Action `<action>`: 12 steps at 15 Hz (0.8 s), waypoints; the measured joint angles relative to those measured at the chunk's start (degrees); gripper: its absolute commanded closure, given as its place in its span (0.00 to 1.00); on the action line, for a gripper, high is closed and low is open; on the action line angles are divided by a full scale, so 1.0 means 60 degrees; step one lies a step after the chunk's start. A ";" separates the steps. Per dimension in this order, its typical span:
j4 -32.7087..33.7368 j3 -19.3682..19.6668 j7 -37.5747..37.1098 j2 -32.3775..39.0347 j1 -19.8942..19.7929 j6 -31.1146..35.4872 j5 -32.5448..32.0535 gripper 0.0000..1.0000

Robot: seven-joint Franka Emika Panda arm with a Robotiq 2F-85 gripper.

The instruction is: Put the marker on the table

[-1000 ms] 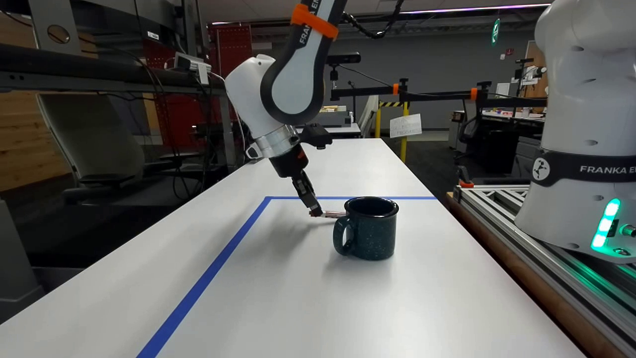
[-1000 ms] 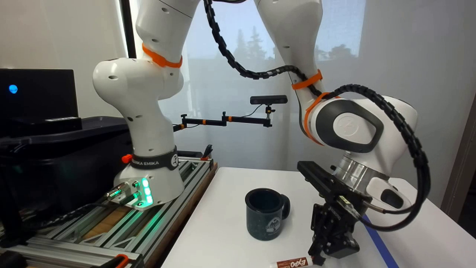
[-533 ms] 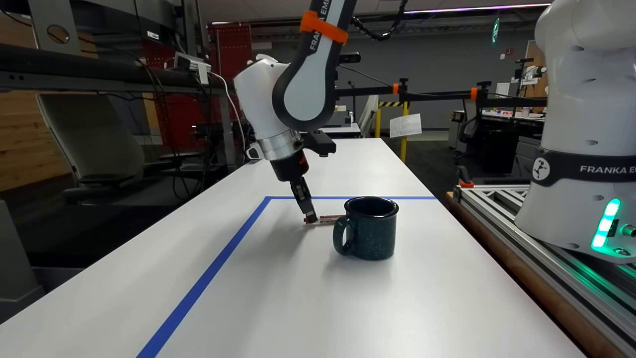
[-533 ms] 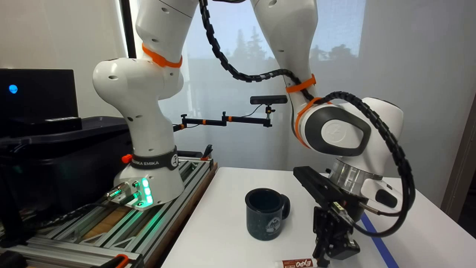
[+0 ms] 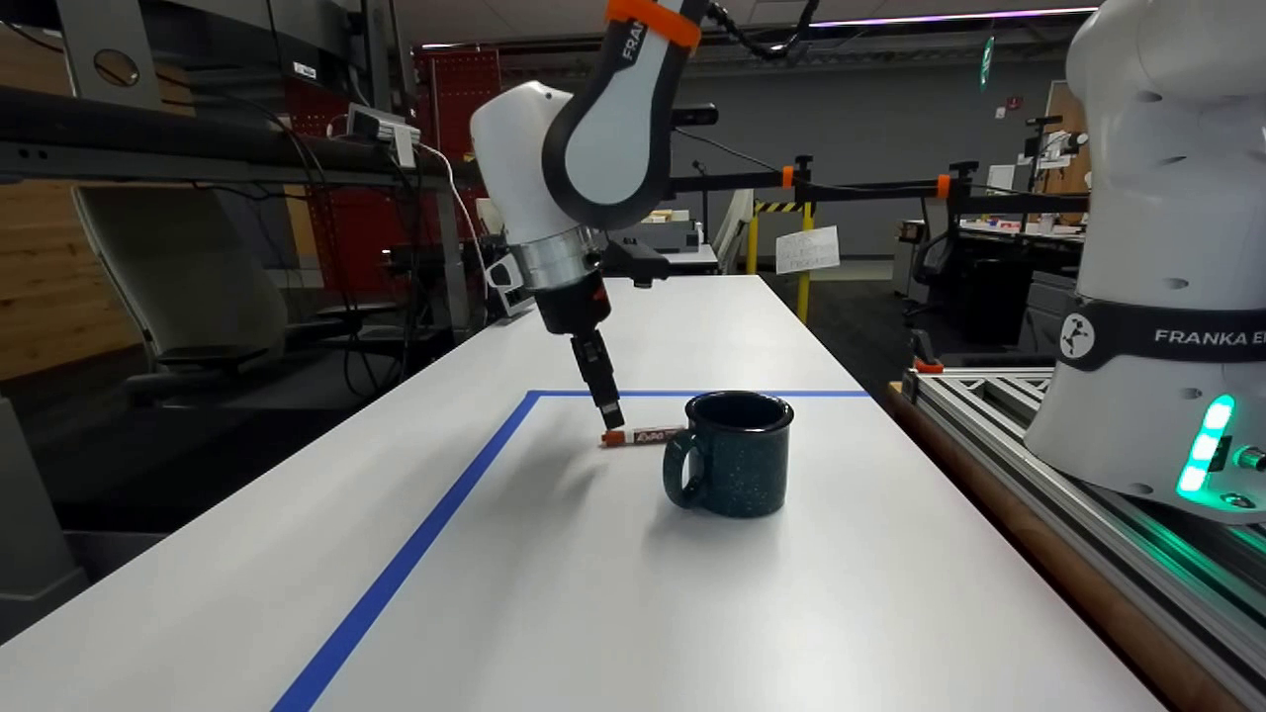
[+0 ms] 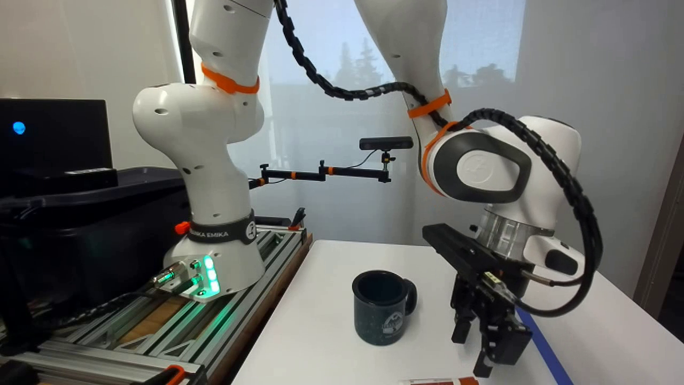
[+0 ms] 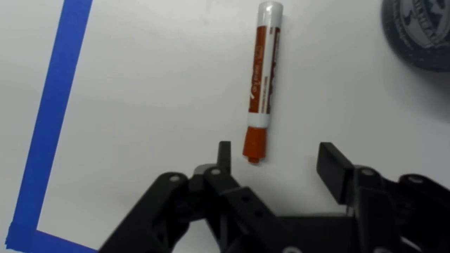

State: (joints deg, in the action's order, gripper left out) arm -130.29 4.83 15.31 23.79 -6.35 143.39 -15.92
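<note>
Marker (image 7: 261, 77) on table (image 5: 554, 613) — grey wall (image 5: 870, 124)

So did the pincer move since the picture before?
Yes, up. In an exterior view the pincer sits higher than before against the mug, which stayed put, and it has opened.

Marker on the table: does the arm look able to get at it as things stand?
Probably yes: the gripper hangs open above one end of the marker, nothing shows between them, and the mug stands apart, to one side.
</note>
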 measured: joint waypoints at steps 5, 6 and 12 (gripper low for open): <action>-0.0215 -0.0495 0.1222 -0.1619 -0.0362 -0.1700 0.1660 0.00; -0.0215 -0.0546 0.1292 -0.1935 -0.0357 -0.2142 0.1956 0.00; -0.0201 -0.0547 0.0171 -0.3229 -0.0200 -0.3665 0.2511 0.00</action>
State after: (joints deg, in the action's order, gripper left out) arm -131.49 1.55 16.34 4.41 -7.55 121.40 -0.86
